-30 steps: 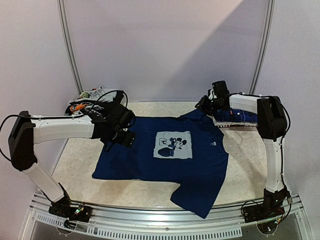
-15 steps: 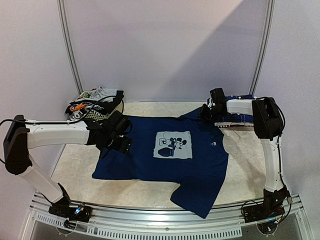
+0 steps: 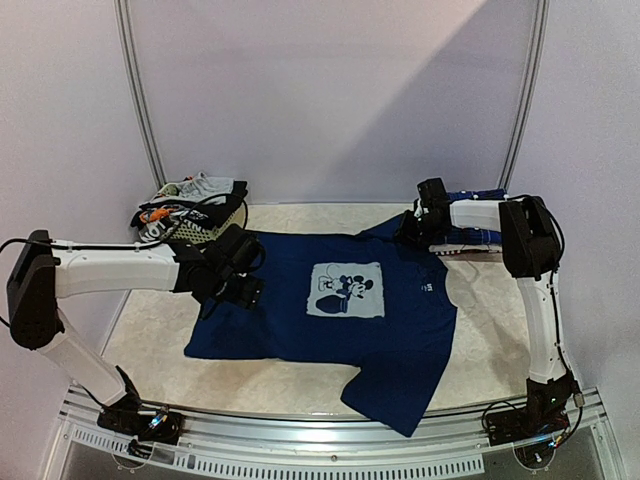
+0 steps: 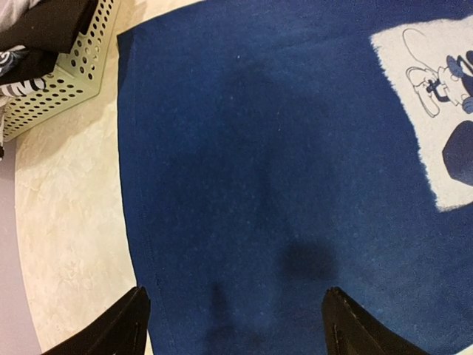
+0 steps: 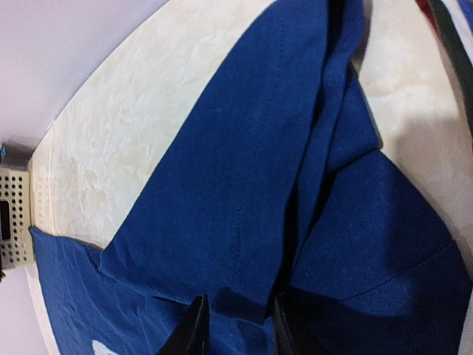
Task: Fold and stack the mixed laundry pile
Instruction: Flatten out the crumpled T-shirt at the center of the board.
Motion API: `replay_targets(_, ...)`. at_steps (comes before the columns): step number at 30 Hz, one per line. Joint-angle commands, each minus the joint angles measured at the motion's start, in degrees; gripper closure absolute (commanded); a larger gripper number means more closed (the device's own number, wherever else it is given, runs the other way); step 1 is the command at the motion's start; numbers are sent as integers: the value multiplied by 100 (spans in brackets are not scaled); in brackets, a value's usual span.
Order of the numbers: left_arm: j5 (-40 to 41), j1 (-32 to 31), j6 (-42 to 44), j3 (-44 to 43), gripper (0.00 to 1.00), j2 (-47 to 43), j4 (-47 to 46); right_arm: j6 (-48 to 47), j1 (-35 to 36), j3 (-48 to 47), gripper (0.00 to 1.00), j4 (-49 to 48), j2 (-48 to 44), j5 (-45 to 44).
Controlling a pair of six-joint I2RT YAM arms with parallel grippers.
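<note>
The navy T-shirt is lying spread flat across the middle of the desk, its pale cartoon print facing up. The left end effector is hovering at the garment's 9 o'clock edge; in the left wrist view its fingers are standing spread wide, one over the desk beside the hem and one over the cloth, gripping nothing. The right end effector is sitting at the shirt's 1 o'clock corner, on the sleeve. In the right wrist view its fingers are standing close together on either side of a raised fold of that sleeve; whether they are pinching it cannot be told. A white perforated basket at the desk's 10 o'clock is holding grey, black and orange garments. A folded plaid shirt is lying at 2 o'clock, just behind the right arm.
</note>
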State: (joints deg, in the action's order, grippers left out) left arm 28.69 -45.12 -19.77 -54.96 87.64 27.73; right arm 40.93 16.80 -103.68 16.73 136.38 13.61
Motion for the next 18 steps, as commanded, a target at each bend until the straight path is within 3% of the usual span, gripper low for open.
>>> replay_targets(1,110,-93,-12,97,18,-89,-101,-47,-27,-142,74,91,155,-96)
replay_targets(10,168,-93,45,104,18,-33,-171,-52,-27,-288,100,129,213,63)
replay_targets(18,233,-93,94,134,19,-61,-222,-23,31,-516,100,185,40,176)
